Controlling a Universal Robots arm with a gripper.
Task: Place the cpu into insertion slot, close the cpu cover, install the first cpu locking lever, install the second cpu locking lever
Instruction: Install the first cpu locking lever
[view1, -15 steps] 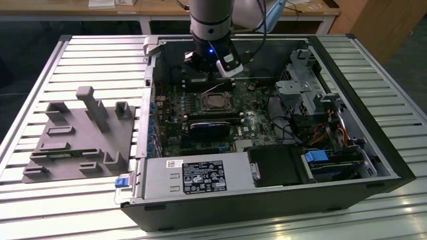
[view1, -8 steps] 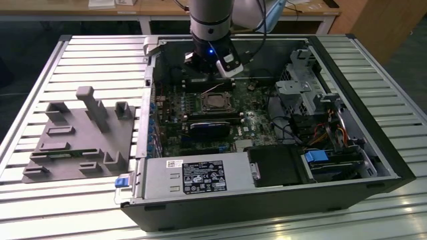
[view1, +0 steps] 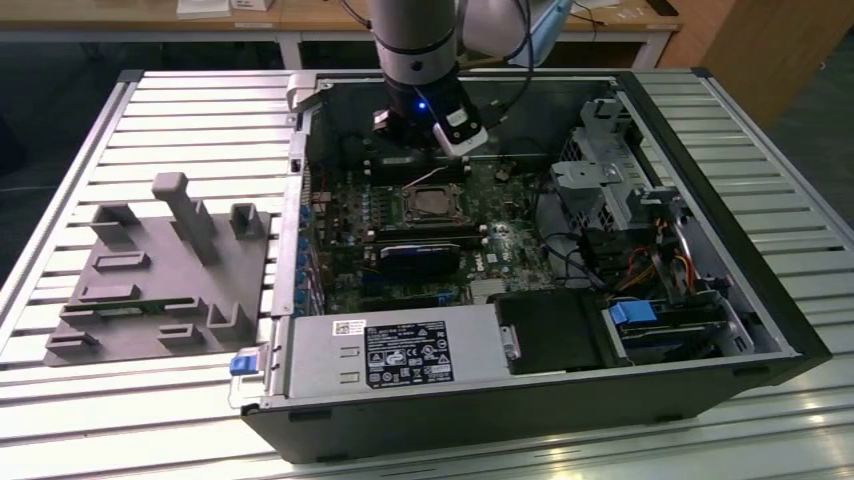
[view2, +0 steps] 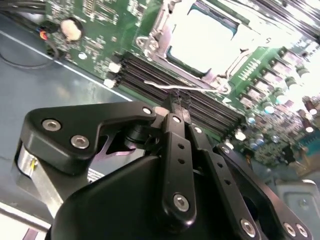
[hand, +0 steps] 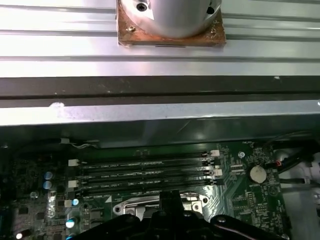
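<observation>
A ribbed metal tabletop (view1: 160, 420) carries an open computer case (view1: 534, 420) lying on its side. Its grey power supply (view1: 387, 360) sits along the near edge. A grey moulded fixture (view1: 160, 270) lies beside the case, toward the exterior view's left edge of the tabletop.

Deeper in the case, on the green motherboard (view1: 340, 215), is the insertion slot (view1: 430, 189) with the cpu (view1: 431, 206) seated in it. The arm (view1: 416, 50) reaches down just behind it, and wooden desks (view1: 441, 20) stand at the back of the room.

The second wrist view brings out the cpu's bright metal top (view2: 202, 37) framed by the cpu cover (view2: 160, 32), which seems to lie down over it. It also shows the end effector (view2: 175, 105) with its black fingers drawn together. Their tips are at a thin wire locking lever (view2: 155, 84) running along the memory slots (view2: 145, 70). The wire is not actually pinched.

The first wrist view shows the same slots (hand: 145, 172), a coin cell (hand: 257, 174) and the arm's base (hand: 170, 20) bolted to the tabletop. There the end effector (hand: 170, 200) covers most of the socket.
</observation>
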